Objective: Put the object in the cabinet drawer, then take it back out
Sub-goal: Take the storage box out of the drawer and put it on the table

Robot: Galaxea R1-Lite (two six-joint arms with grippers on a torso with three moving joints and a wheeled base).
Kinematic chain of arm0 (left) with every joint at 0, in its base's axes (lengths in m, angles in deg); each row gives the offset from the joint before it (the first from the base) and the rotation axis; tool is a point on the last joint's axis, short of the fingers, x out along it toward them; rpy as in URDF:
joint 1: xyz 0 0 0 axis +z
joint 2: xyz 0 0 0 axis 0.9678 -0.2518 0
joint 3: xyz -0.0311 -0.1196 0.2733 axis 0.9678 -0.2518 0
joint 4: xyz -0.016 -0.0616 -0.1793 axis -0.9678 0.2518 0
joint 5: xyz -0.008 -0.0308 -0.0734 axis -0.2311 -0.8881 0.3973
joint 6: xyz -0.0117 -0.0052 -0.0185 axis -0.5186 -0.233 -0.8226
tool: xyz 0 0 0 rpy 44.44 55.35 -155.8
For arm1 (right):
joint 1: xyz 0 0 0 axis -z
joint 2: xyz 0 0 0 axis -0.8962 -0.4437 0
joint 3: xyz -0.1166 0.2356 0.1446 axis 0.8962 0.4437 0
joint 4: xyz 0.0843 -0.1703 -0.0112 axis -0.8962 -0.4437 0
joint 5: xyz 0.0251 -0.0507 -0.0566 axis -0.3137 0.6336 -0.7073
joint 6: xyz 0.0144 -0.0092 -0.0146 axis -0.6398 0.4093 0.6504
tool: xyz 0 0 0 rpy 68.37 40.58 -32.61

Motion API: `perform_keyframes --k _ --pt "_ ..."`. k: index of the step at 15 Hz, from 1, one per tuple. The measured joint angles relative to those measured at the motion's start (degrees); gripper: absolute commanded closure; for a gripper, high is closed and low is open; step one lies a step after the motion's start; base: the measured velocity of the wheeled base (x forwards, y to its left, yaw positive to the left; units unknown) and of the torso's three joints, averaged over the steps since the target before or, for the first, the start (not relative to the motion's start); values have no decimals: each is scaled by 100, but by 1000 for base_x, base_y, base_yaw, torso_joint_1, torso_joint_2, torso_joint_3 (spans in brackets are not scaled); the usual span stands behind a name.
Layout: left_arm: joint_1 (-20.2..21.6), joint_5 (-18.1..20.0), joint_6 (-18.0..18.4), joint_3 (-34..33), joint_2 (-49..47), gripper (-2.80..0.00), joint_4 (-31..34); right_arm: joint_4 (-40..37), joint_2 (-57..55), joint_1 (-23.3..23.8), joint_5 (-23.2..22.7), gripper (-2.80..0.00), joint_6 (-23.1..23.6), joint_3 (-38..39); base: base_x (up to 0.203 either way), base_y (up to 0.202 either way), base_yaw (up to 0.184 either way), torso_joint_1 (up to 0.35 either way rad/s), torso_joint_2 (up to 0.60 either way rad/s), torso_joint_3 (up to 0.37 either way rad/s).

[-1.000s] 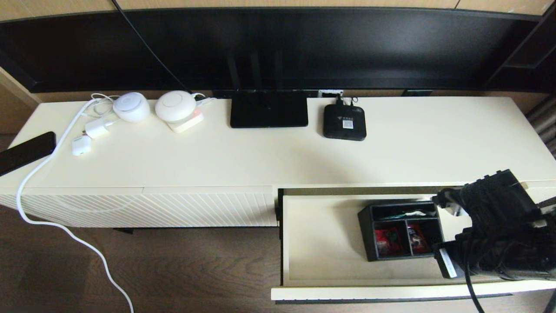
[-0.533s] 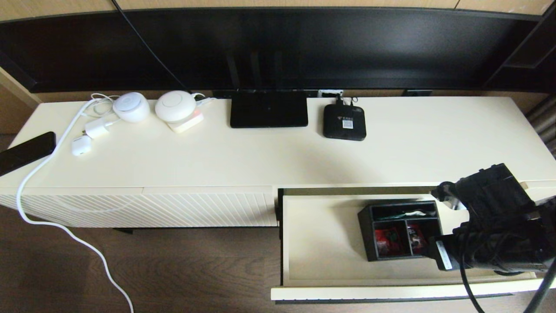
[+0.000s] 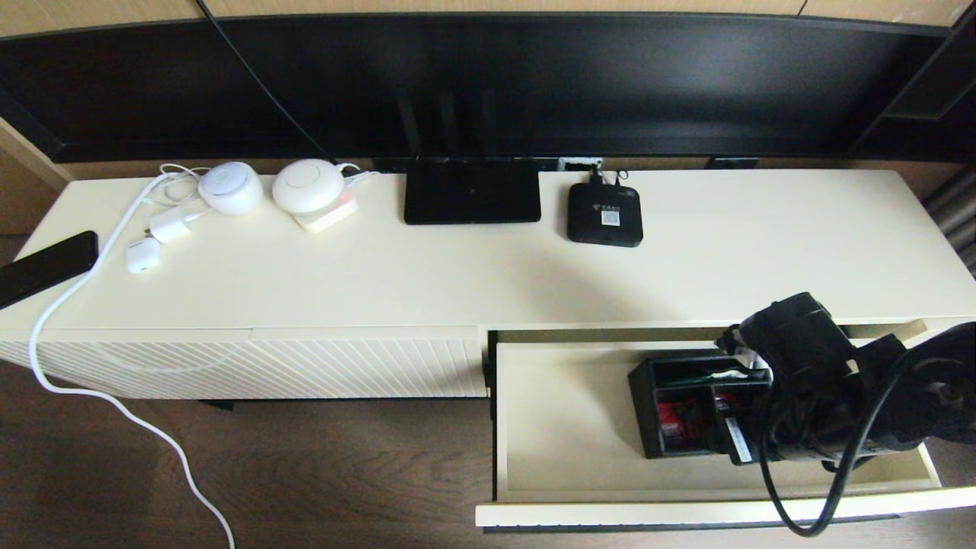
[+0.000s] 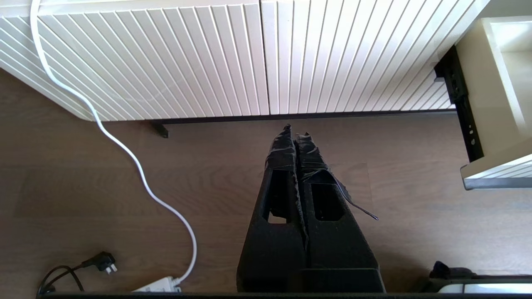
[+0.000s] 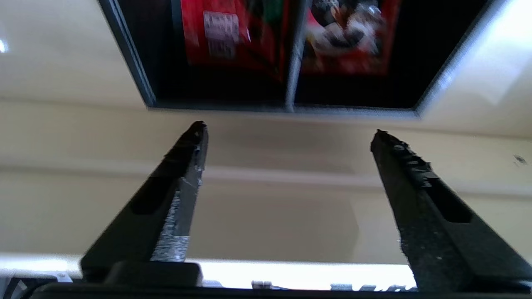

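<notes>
The cabinet drawer (image 3: 564, 435) stands pulled out at the right, its cream inside showing. In it lies the black organizer box (image 3: 682, 404), with red items in its two square compartments; its right part is hidden under my right arm (image 3: 816, 381). In the right wrist view my right gripper (image 5: 289, 132) is open and empty. Its tips hang over the drawer floor, just short of the box's (image 5: 291, 54) near wall and not touching it. My left gripper (image 4: 295, 128) is shut and empty, high over the wooden floor in front of the ribbed panel (image 4: 208, 58).
On the cabinet top stand a flat black router (image 3: 471, 191), a small black device (image 3: 605, 215), two white round devices (image 3: 231, 187) and a charger. A white cable (image 3: 76, 290) runs down to the floor. A dark phone (image 3: 46, 267) lies at the left edge.
My right arm has come down a little over the drawer, and it now covers more of the box's right side. The box and drawer have not moved.
</notes>
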Motion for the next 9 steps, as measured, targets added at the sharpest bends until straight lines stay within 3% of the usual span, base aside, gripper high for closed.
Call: perform_keyframes --k 9 --pt "0 -2 0 0 0 0 0 430 -827 183 11 -280 15 -310 0 0 0 0 0 0"
